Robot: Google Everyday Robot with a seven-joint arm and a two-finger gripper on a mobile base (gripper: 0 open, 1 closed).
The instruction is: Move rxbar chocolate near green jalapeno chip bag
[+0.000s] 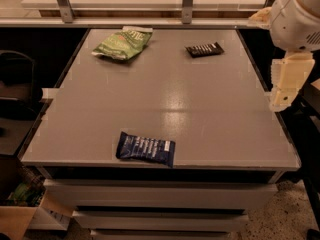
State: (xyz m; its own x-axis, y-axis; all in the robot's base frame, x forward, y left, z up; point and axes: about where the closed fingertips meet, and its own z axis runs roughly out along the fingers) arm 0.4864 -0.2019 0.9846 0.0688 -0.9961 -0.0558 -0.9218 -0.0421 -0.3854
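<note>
The rxbar chocolate is a small flat black wrapper with pale lettering, lying at the far right of the grey table. The green jalapeno chip bag lies crinkled at the far left of the table, well apart from the bar. My gripper hangs at the end of the white arm, off the table's right edge. It is nearer me than the bar, to the bar's right, and holds nothing I can see.
A dark blue wrapper with white print lies near the table's front edge. A railing with metal posts runs behind the table. Drawers sit under the tabletop. A cardboard box stands on the floor at lower left.
</note>
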